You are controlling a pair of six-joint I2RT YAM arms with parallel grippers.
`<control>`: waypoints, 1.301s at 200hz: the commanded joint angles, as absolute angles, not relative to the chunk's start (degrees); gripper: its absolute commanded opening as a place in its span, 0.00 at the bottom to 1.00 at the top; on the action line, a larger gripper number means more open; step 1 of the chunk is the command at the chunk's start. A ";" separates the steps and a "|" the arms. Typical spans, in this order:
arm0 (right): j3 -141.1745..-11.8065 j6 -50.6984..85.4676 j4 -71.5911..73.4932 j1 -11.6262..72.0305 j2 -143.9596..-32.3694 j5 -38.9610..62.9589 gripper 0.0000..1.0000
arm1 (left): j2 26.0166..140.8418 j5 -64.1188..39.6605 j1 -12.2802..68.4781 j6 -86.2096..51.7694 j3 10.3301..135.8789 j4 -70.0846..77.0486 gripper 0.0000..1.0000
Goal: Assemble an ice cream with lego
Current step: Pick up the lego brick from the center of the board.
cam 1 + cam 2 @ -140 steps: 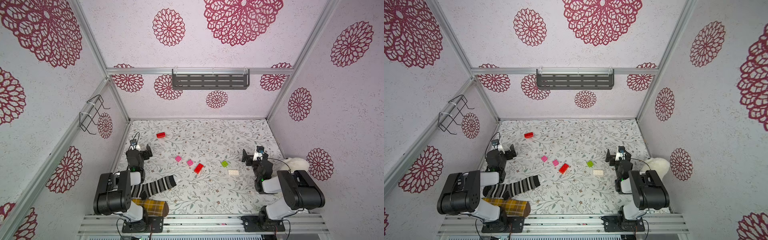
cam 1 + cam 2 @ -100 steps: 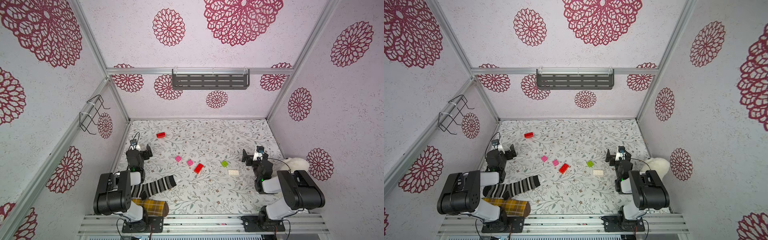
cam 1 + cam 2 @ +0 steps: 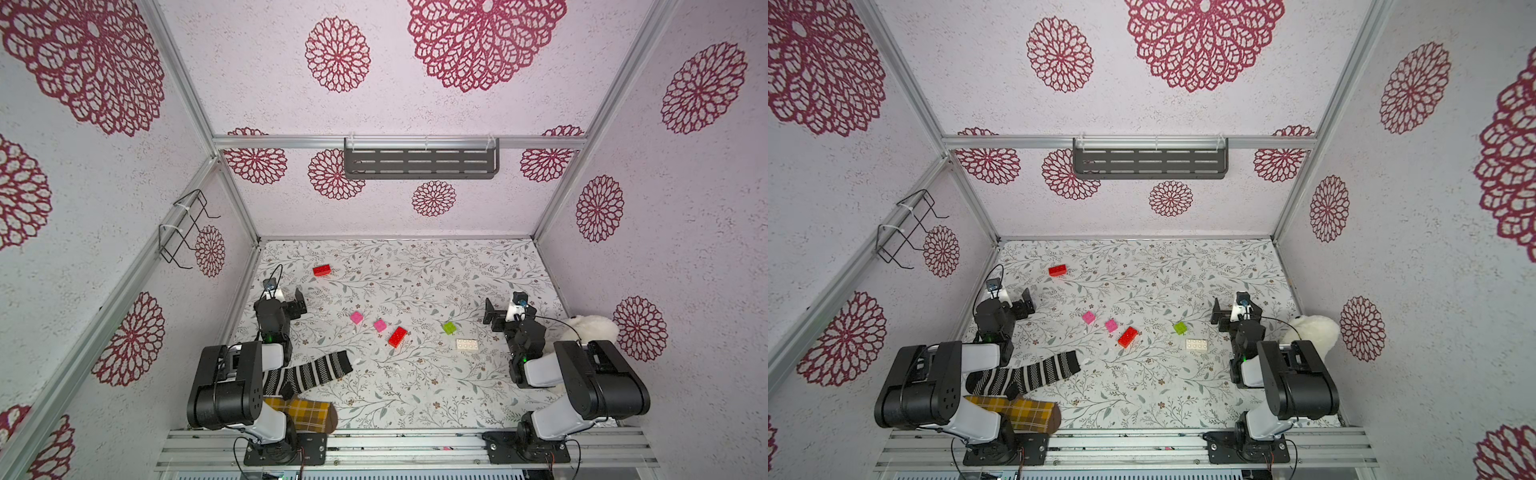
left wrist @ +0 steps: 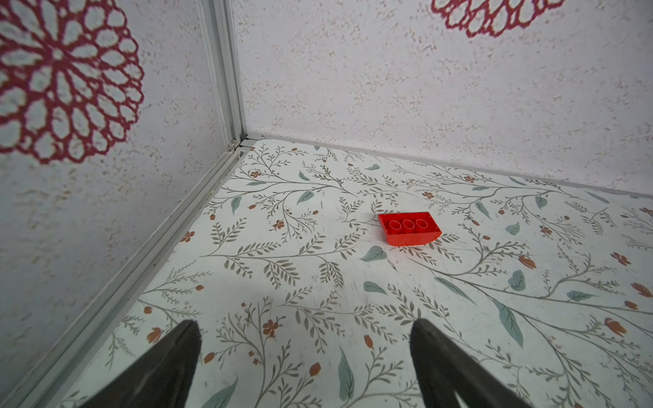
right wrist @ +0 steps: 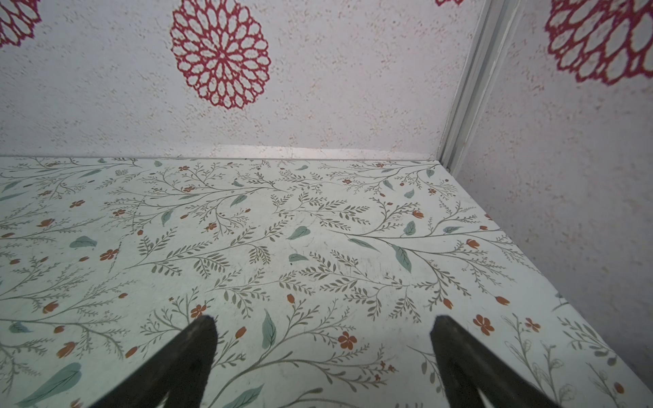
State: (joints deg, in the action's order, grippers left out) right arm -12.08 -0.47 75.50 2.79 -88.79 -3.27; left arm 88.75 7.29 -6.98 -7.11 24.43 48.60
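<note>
1. Plainly, the left gripper (image 4: 305, 333) is at the floral table's (image 3: 415, 395) 9 o'clock edge, its jaws wide apart and empty.
2. A red brick (image 3: 322, 270) lies hollow side up at 1 o'clock from it, well apart.
3. The right gripper (image 5: 321, 330) is at the 3 o'clock edge, also spread and holding nothing.
4. Mid-table, all lying separate: pink brick (image 3: 356, 317), second pink brick (image 3: 380, 325), second red brick (image 3: 397, 336), lime-green brick (image 3: 449, 327), and white brick (image 3: 466, 344) at 4 o'clock.
5. A striped sock (image 3: 316, 370) and a plaid sock (image 3: 303, 411) lie at 7 o'clock.
</note>
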 commanded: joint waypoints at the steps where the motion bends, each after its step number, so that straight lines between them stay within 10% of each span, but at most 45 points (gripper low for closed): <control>1: -12.37 -0.72 76.30 2.90 -88.09 -4.24 0.99 | 89.01 7.80 -7.14 -6.88 24.78 49.00 0.97; 74: -11.76 -0.60 77.14 3.01 -87.03 -4.92 0.99 | 87.75 13.66 -5.57 -7.13 24.34 50.06 0.97; 126: -11.29 5.41 57.92 5.20 -58.71 -6.05 0.99 | 64.70 12.63 -2.90 -4.93 26.84 35.95 0.97; 166: -16.24 17.45 41.69 4.17 -44.08 4.36 0.99 | 50.10 24.82 -3.46 -28.34 36.09 9.22 0.97; 235: -18.27 29.42 38.96 2.88 -48.42 6.84 0.99 | 47.83 9.44 -5.74 -42.74 36.69 6.80 0.97; 260: -23.79 22.86 33.50 16.53 -51.36 0.33 0.99 | 54.25 3.16 -1.39 -40.46 43.99 -1.70 0.97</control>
